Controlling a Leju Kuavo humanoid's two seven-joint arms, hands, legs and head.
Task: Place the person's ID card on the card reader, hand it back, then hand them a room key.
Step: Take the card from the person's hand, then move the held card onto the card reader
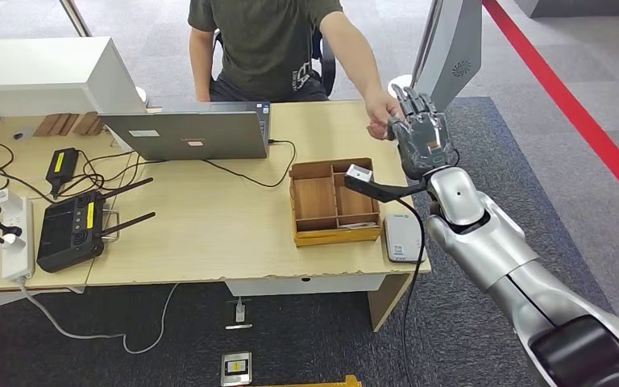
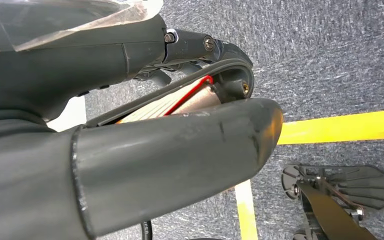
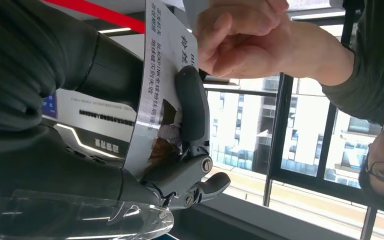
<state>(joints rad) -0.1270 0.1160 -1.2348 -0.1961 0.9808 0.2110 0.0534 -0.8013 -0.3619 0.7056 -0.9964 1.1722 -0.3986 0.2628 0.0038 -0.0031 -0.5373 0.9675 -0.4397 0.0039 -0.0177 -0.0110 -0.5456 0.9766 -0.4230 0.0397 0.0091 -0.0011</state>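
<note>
Right robot hand [image 1: 421, 135] is raised over the far right corner of the desk [image 1: 209, 234], fingers pointing up toward the person seated across. In the right wrist view the ID card [image 3: 156, 75] is pinched between thumb and darker fingers [image 3: 192, 107]. The card's long axis runs straight out beyond the fingertips, and its free end sits just beside the person's hand [image 3: 240, 37], which is not closed on it. So the card is held from one end only: robot hand at the near end, person's hand just beside the far end.

Card reader [image 1: 401, 239] lies on the desk back toward the robot's body, below the forearm and well apart from the card. Wooden tray [image 1: 334, 203] sits just beside it.

Left robot hand [image 2: 130, 125] hangs by the floor. Whether it holds anything, I cannot tell.

Judgement: a handover is under way; which direction cannot be told from this alone. Right arm is the only one near.
</note>
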